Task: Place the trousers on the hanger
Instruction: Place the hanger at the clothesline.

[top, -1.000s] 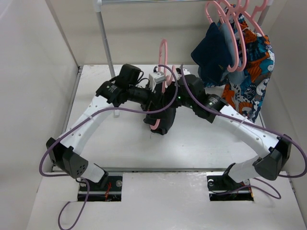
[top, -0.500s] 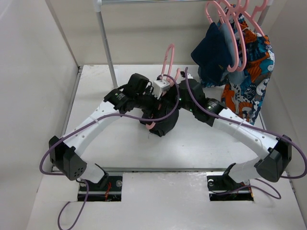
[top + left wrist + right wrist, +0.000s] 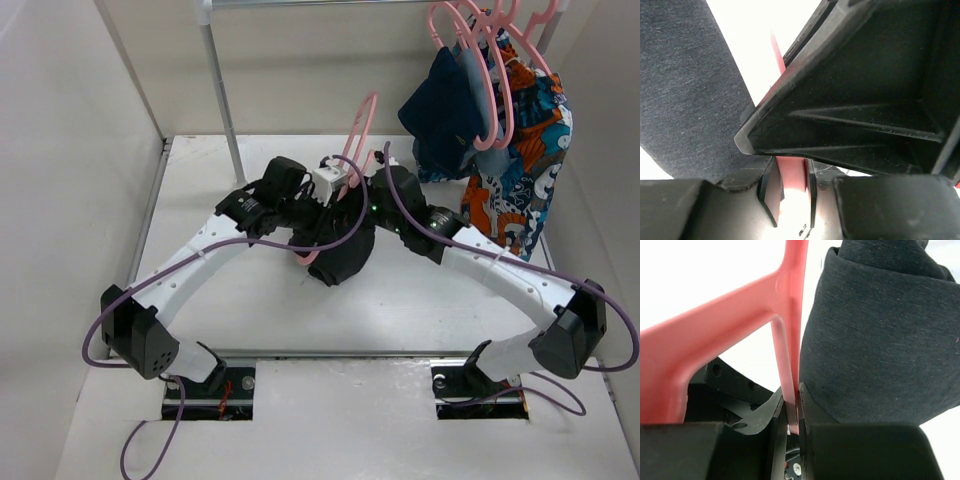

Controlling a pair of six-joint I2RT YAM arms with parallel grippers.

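Observation:
The pink hanger (image 3: 362, 125) stands on end over the table's middle, with the black trousers (image 3: 343, 260) draped in a bunch over its lower part. Both grippers meet there. My left gripper (image 3: 318, 215) comes in from the left and my right gripper (image 3: 353, 205) from the right. In the left wrist view the hanger's pink bar (image 3: 791, 175) fills the narrow gap of the left gripper (image 3: 791, 196), with trousers (image 3: 685, 90) on the left. In the right wrist view the right gripper (image 3: 794, 421) is clamped on a thin hanger (image 3: 740, 315) bar, beside the trousers (image 3: 880, 340).
A metal rack pole (image 3: 222, 90) rises at the back left. At the back right several pink hangers (image 3: 485, 60) carry a navy garment (image 3: 445, 115) and a patterned cloth (image 3: 525, 165). White walls close in the table (image 3: 250, 310) on both sides.
My left gripper has closed from wide open onto the hanger's bar and moved lower. The hanger's upper end has tipped to the right. The right gripper keeps its grip.

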